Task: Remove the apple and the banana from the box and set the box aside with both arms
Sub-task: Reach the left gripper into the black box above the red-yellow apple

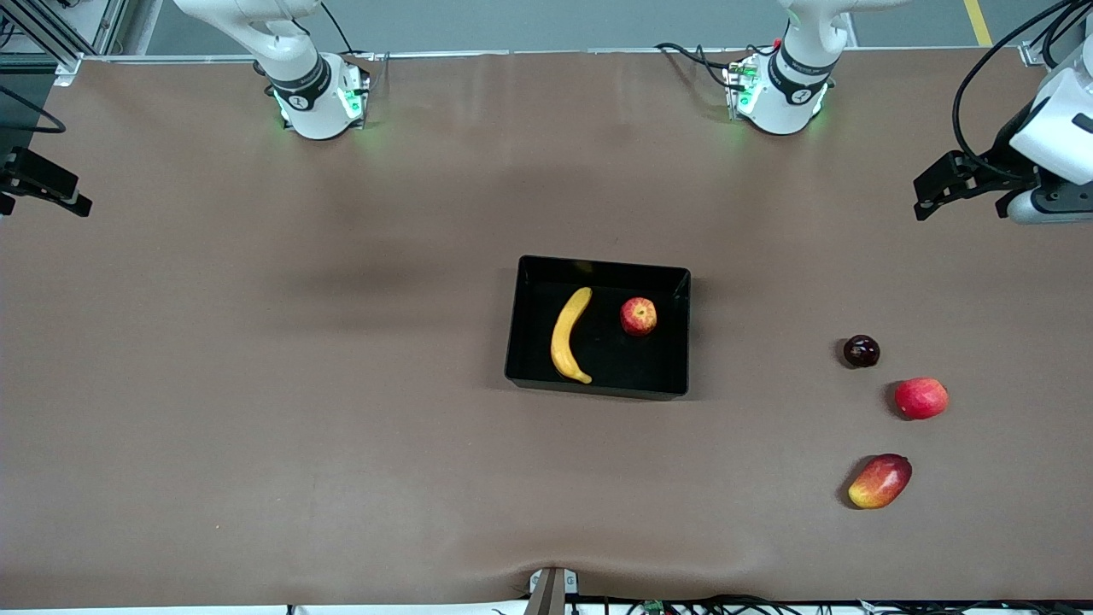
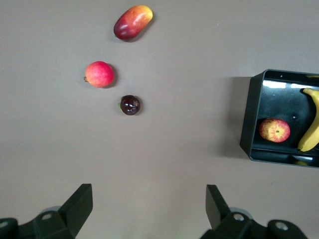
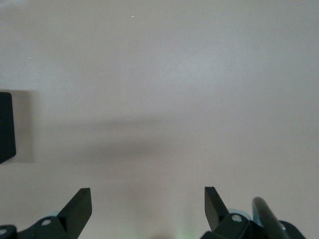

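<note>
The black tray (image 1: 598, 389) sits mid-table. The yellow banana (image 1: 569, 335) and the small red apple (image 1: 638, 316) lie inside it, apart from each other. The left wrist view also shows the tray (image 2: 247, 119), the apple (image 2: 274, 130) and part of the banana (image 2: 311, 129). My left gripper (image 1: 926, 198) is held high over the left arm's end of the table, open and empty (image 2: 149, 199). My right gripper (image 1: 60, 190) is held high over the right arm's end, open and empty (image 3: 148, 199). A corner of the tray (image 3: 6, 127) shows in the right wrist view.
Three fruits lie on the brown table toward the left arm's end: a dark plum (image 1: 861, 351), an all-red round fruit (image 1: 921, 398) and a red-and-yellow mango (image 1: 880, 481) nearest the front camera. All three show in the left wrist view: plum (image 2: 130, 105), red fruit (image 2: 99, 74), mango (image 2: 132, 22).
</note>
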